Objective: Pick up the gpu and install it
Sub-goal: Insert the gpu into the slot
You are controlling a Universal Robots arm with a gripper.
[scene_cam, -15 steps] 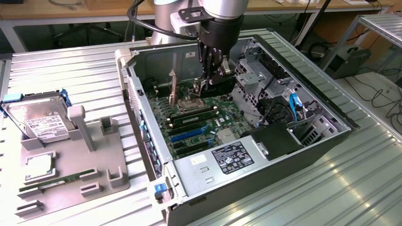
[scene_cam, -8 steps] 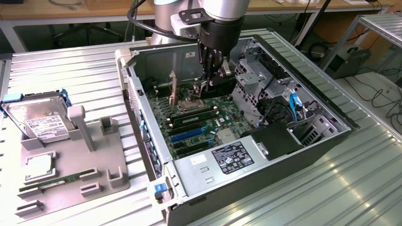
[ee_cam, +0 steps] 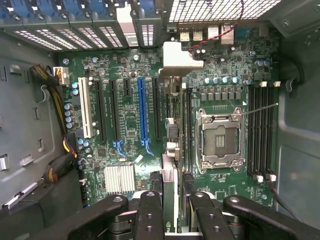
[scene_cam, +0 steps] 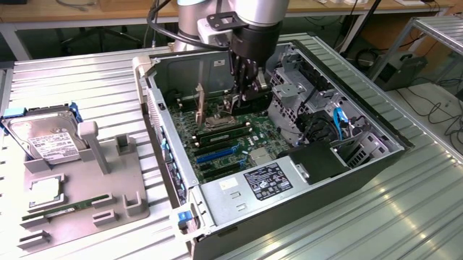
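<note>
The gpu (ee_cam: 170, 172) hangs edge-on between my fingers, a thin strip of board running toward the case's rear wall. Its silver end bracket (ee_cam: 177, 59) is still short of the rear slot openings. My gripper (ee_cam: 174, 200) is shut on the card's near end. The card is over the motherboard (ee_cam: 125, 125), between the blue slot (ee_cam: 142, 110) and the CPU socket (ee_cam: 220, 140); I cannot tell whether it touches a slot. In the exterior view my gripper (scene_cam: 246, 91) reaches down into the open computer case (scene_cam: 173, 162), just above the board.
A drive cage (scene_cam: 296, 92) and cables crowd the case's side at the exterior view's right, and the power supply (scene_cam: 268, 181) fills its near end. A grey fixture (scene_cam: 87, 184) at the exterior view's left holds a hard drive (scene_cam: 43, 141) and a memory stick (scene_cam: 62, 208).
</note>
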